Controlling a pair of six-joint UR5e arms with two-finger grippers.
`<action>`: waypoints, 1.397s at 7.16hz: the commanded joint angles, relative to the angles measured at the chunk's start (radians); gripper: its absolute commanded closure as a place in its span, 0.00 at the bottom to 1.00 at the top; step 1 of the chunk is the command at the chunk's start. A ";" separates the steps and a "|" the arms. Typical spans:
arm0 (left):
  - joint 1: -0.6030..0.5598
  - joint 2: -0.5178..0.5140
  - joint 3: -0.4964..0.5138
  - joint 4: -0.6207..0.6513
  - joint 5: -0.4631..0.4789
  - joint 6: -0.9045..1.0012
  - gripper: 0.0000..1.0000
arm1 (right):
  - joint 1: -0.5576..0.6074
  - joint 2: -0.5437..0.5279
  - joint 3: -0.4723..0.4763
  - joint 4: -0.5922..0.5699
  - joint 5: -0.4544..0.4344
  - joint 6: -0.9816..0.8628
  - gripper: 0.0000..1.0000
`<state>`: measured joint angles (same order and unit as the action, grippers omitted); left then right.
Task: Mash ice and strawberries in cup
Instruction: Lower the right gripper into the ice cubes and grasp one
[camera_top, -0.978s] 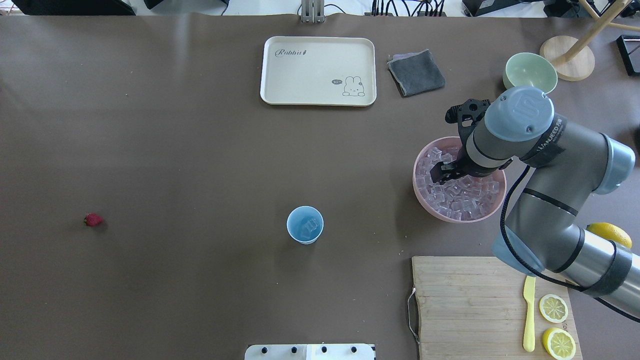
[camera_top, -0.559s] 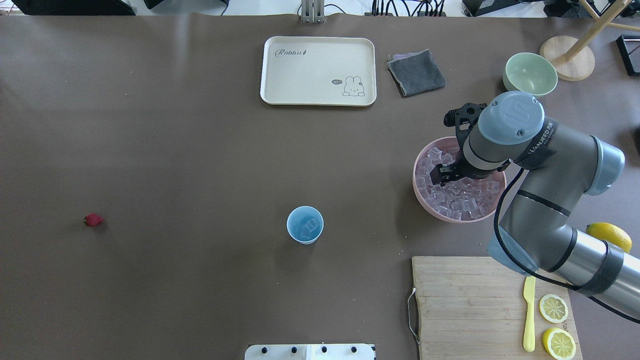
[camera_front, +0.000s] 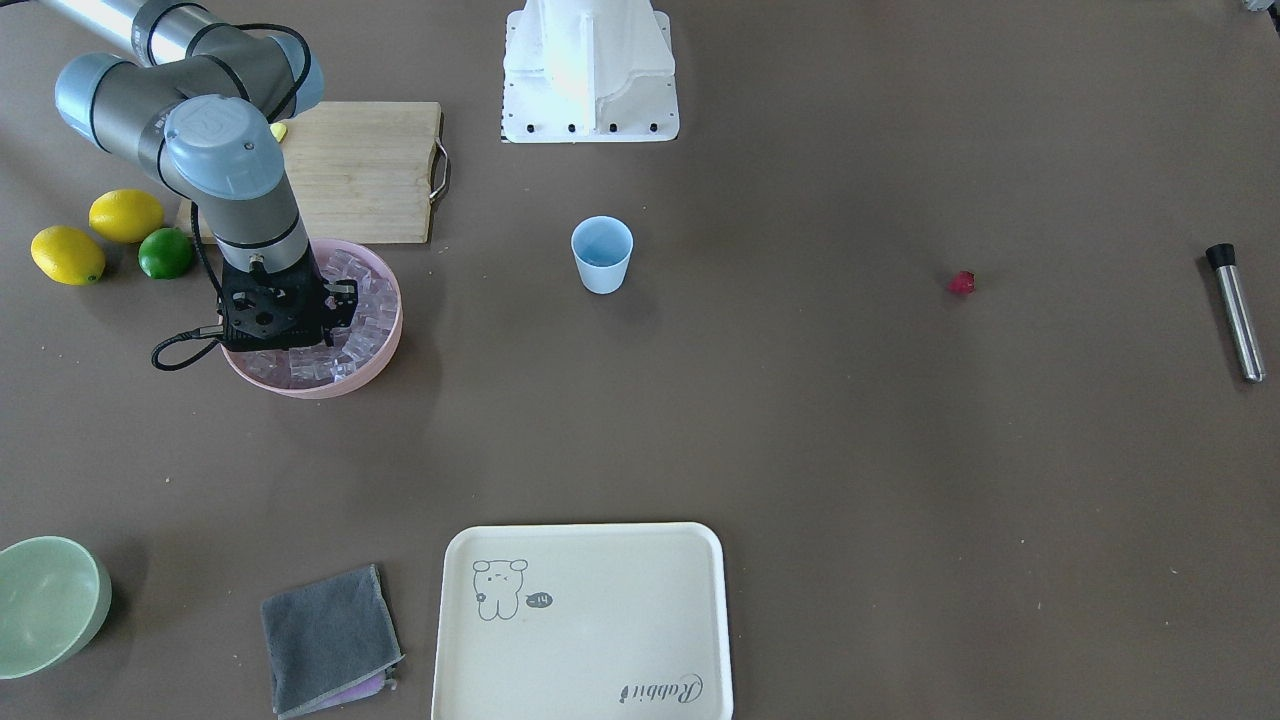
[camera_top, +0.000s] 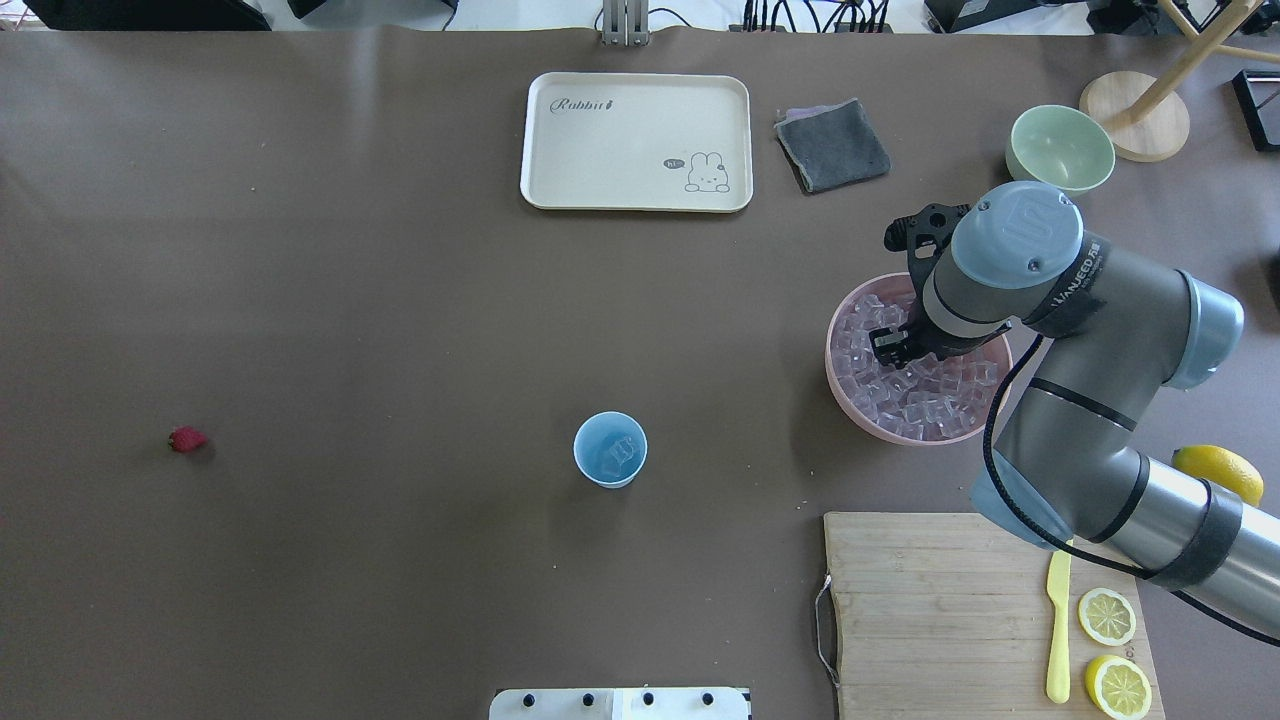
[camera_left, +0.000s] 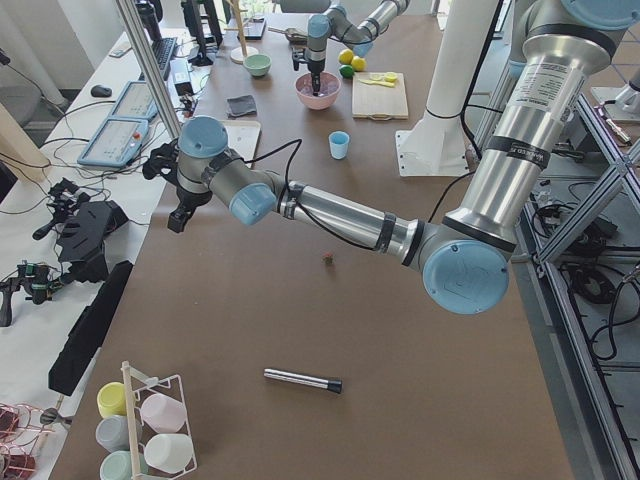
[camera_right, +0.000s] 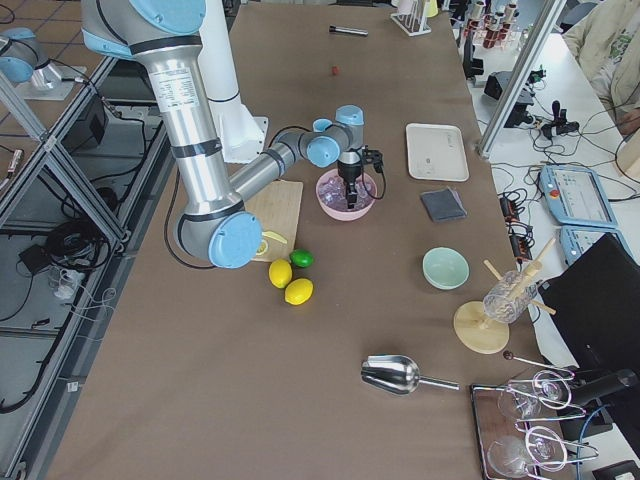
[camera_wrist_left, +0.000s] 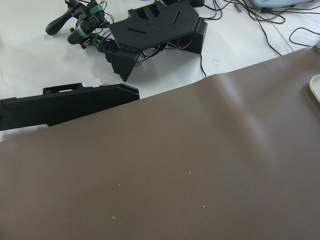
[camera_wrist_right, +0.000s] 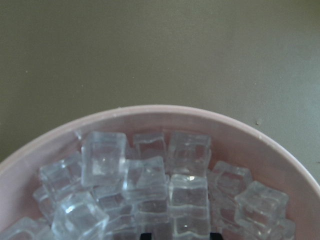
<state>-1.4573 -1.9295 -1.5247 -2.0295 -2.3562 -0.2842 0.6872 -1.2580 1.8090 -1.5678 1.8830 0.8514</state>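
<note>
The light blue cup (camera_top: 610, 450) stands mid-table with ice (camera_top: 622, 452) inside it. A small red strawberry (camera_top: 187, 439) lies alone far to the left. My right gripper (camera_top: 890, 345) is down inside the pink bowl (camera_top: 835, 385) among its ice cubes (camera_top: 915, 395). In the right wrist view its dark fingertips (camera_wrist_right: 146, 235) sit apart at the bottom edge, on either side of one cube (camera_wrist_right: 187, 200), and it is half open and closing. My left gripper (camera_left: 178, 218) shows only in the exterior left view, beyond the table's far left corner; I cannot tell its state.
A cream tray (camera_top: 636, 140), grey cloth (camera_top: 832, 145) and pale green bowl (camera_top: 1060, 145) lie at the back. A cutting board (camera_top: 930, 610) carries a yellow knife (camera_top: 1058, 625) and lemon halves. Lemons and a lime (camera_front: 165, 252) sit beside it. A metal rod (camera_front: 1238, 315) lies at the far left.
My right gripper has sunk lower into the pink bowl's ice and its wrist has shifted slightly left. The cup and the strawberry have not moved.
</note>
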 joint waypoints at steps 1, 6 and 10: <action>0.000 0.000 0.001 0.002 0.000 0.000 0.02 | 0.021 -0.001 0.022 -0.001 0.010 0.000 1.00; 0.002 -0.016 0.031 0.000 0.000 0.000 0.02 | 0.029 0.003 0.125 -0.112 0.010 0.002 1.00; 0.003 -0.016 0.002 0.000 -0.008 -0.009 0.02 | 0.070 0.066 0.200 -0.158 0.002 0.002 1.00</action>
<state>-1.4545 -1.9450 -1.5077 -2.0301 -2.3597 -0.2896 0.7352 -1.2322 2.0002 -1.7227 1.8857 0.8523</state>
